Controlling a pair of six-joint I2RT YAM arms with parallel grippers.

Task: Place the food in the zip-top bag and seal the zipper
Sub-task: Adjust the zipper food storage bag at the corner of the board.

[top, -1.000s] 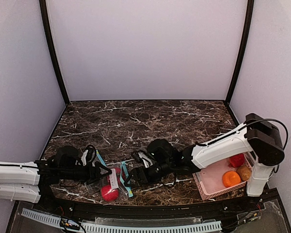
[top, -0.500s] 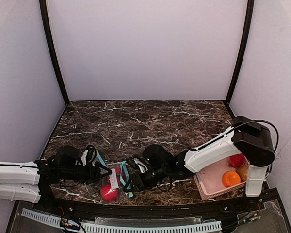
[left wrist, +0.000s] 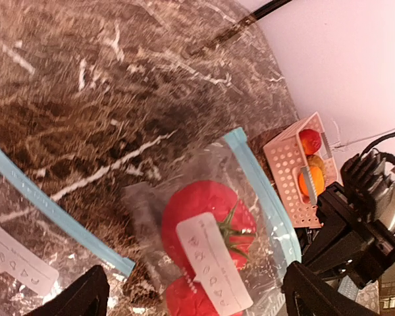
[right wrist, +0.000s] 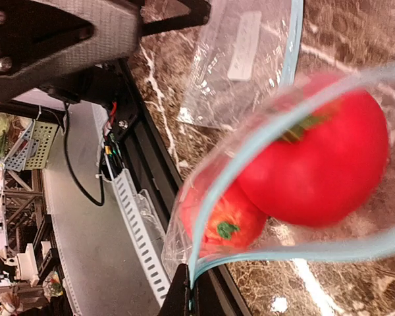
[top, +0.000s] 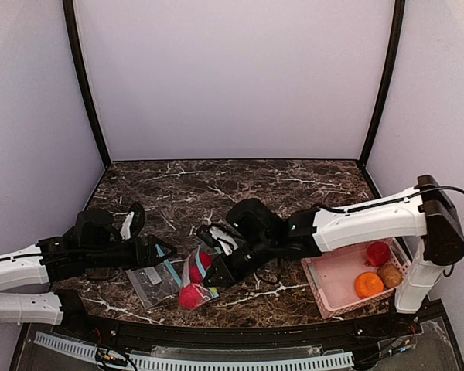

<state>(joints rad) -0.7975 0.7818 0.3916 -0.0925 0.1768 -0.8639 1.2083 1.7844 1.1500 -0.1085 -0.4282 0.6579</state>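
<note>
A clear zip-top bag with a blue zipper strip holds two glossy red food pieces. My right gripper is shut on the zipper edge at the bag's corner, lifting it; both red fruits show through the plastic. My left gripper stands open just left of the bag, its fingertips either side of the upper red fruit without touching it. More food sits in the basket: a red piece and an orange one.
A second, flat empty bag lies under my left gripper, its blue strip near the left finger. The pink basket stands at the right near edge and also holds a brownish fruit. The table's front rail runs close in front of the bags.
My right gripper shut on the bag's zipper edge and lifted it, shifting bag and red fruits slightly right. My left gripper opened wider and drew back left.
</note>
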